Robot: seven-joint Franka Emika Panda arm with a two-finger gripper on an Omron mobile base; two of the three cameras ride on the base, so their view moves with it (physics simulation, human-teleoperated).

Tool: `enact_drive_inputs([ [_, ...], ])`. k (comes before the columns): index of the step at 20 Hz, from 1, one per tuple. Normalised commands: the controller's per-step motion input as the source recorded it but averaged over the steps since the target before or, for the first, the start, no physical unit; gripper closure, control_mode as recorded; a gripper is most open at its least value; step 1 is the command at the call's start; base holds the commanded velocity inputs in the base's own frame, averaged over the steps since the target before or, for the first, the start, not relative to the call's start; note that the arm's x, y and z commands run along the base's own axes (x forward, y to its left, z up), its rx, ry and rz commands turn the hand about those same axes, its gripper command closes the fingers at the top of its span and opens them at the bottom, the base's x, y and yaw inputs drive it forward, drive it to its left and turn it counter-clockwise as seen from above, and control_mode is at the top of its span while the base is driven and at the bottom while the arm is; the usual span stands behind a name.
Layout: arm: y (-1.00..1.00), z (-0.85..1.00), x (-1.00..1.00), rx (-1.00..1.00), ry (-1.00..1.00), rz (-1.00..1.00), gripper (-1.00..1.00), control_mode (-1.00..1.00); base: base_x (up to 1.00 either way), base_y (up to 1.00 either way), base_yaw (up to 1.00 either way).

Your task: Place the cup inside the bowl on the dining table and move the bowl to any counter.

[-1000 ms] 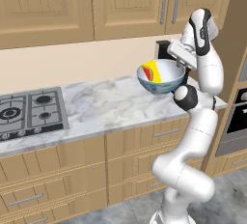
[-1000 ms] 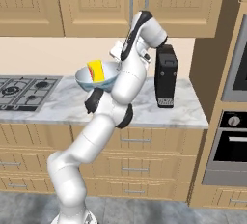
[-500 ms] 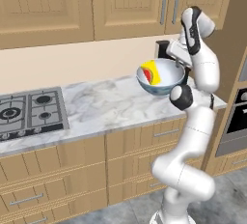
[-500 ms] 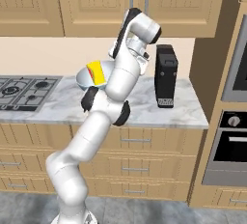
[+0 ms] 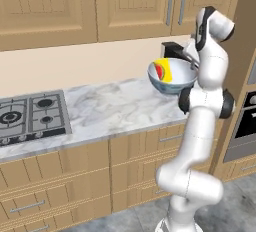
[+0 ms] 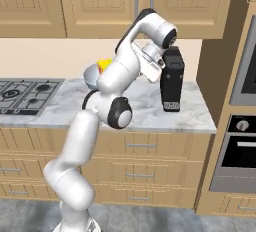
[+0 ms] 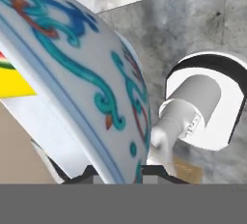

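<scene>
A home kitchen: wooden wall cabinets point(image 5: 95, 6), a marble counter point(image 5: 110, 113) with gas hob point(image 5: 30, 118), coffee machine point(image 6: 171, 78), built-in oven point(image 6: 237, 151).

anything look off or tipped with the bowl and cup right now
Nothing stands out. The bowl is held above the counter, tilted a little, with the cup still inside. Nothing spilled or damaged.
</scene>
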Motion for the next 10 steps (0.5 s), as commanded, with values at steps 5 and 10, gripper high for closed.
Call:
enact_drive_inputs([
  [5, 0.0, 0.03, -0.13, 0.04, -0.37, -0.25, 1.0, -1.0, 0.0, 0.0, 0.0],
  [10, 0.01, 0.08, -0.29, 0.03, -0.42, -0.24, 1.0, -1.0, 0.0, 0.0, 0.0],
])
